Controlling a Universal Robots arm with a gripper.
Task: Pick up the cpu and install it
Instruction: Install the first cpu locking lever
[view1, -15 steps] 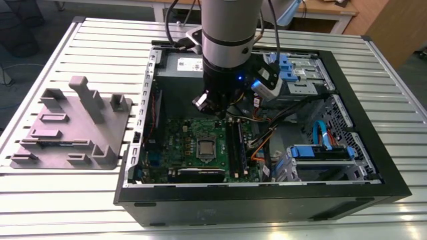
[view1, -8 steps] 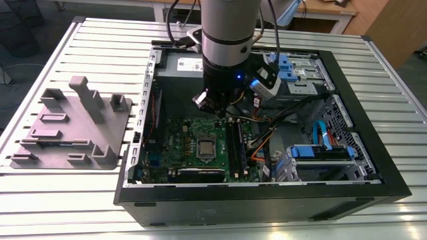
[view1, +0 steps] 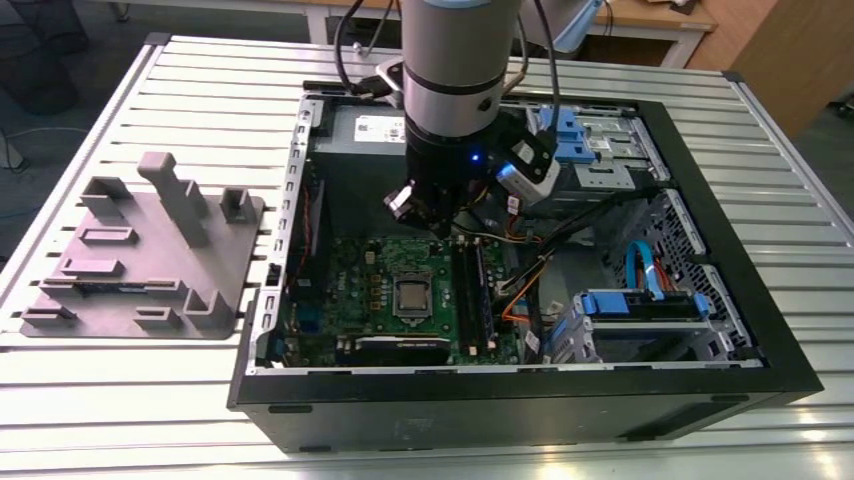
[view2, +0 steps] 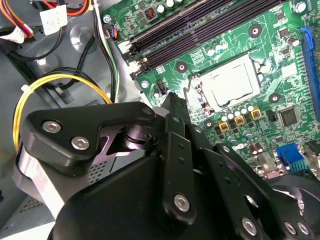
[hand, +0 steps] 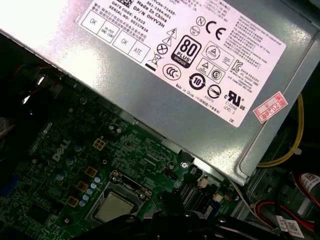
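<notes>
Green motherboard (view1: 400, 290) with silvery-grey cpu (view1: 411, 295) at centre; cpu pale silver in second wrist view (view2: 231, 82), dull grey-beige in first wrist view (hand: 114, 207). Black computer case (view1: 534, 400). Grey holder tray (view1: 140, 260) on silver ribbed table (view1: 80, 400). Black gripper (view2: 175, 150) with silver screws. Grey power supply (hand: 165, 105) bearing white label, red-and-white sticker. Blue drive brackets (view1: 647, 303). Yellow cable (view2: 60, 80) loop. Black memory slots (view2: 200, 30).

Workshop: slatted metal bench (view1: 801, 400)

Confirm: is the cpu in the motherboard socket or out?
In. The cpu lies flat inside the socket on the green motherboard, below the gripper.
</notes>
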